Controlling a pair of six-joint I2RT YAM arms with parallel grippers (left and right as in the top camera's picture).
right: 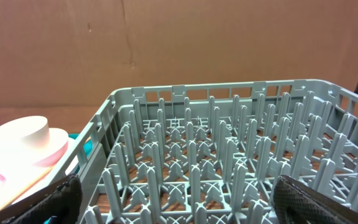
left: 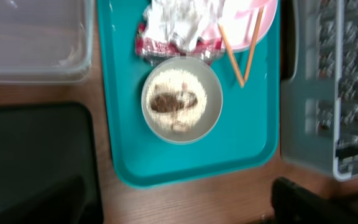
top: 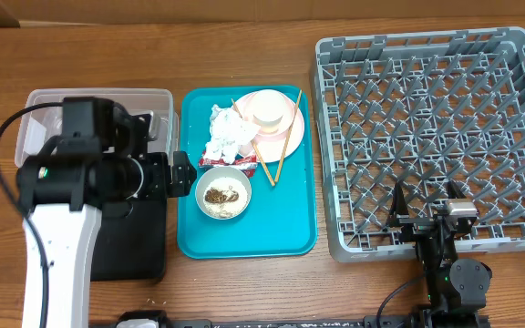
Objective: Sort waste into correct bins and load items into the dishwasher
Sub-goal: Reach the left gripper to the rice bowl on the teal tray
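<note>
At the bottom right of the overhead view, the right gripper sits low at the near wall of the grey plastic dish rack. Its dark fingers are spread wide and hold nothing. Its own camera looks across rows of upright pegs, and the fingers are cut off at the lower corners.

At left centre, the left gripper hangs over the left rim of the teal tray, jaws wide apart and gripping nothing. It is just beside the pale grey bowl, which carries brownish crumbs. The left arm hides much of the shallow black tray and part of the clear tub above it.

Further up the teal tray, a shiny red wrapper meets the bowl's far rim, half under the crumpled white napkin. To the right lies the round pale pink plate with the small cream cup on it. Thin wooden chopsticks cross its edge in a V. The left wrist view is blurred.
</note>
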